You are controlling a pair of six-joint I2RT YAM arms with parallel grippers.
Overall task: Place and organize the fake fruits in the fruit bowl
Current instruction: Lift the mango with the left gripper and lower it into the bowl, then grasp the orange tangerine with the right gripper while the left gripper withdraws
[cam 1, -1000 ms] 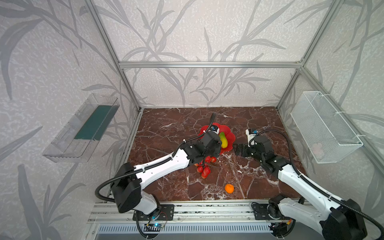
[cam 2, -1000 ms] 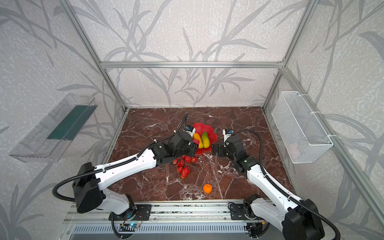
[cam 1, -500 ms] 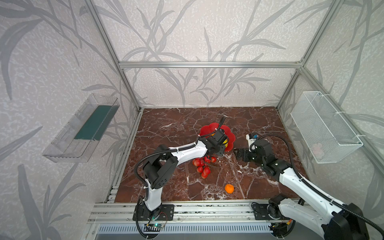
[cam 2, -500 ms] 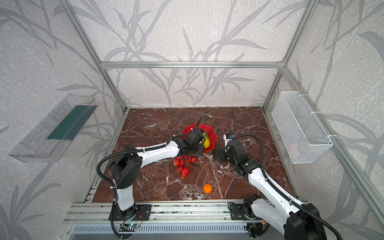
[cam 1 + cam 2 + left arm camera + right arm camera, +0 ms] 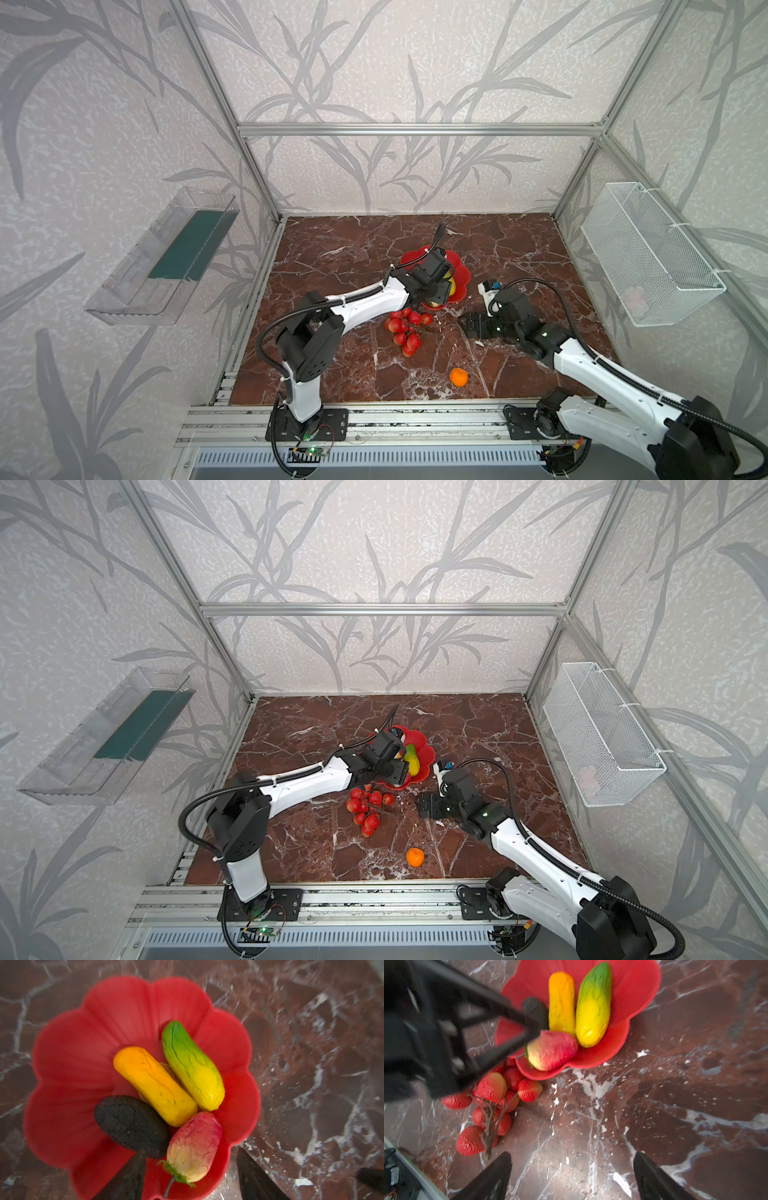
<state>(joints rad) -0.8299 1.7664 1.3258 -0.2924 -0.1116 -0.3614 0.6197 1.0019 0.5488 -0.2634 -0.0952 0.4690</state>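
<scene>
The red fruit bowl (image 5: 68, 1059) holds 4 fruits: yellow oblong (image 5: 153, 1084), green-yellow oblong (image 5: 191, 1064), dark oval (image 5: 131, 1124) and peach (image 5: 193, 1147). The left jaws straddle the peach, released, seemingly not touching it. The right jaws gape empty over the table (image 5: 345, 257), where the berry cluster (image 5: 405, 328) lies beside the bowl, the orange (image 5: 458, 376) apart.

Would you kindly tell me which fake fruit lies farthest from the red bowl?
The small orange, lying alone; the berry cluster sits right beside the bowl, the others inside it.
</scene>
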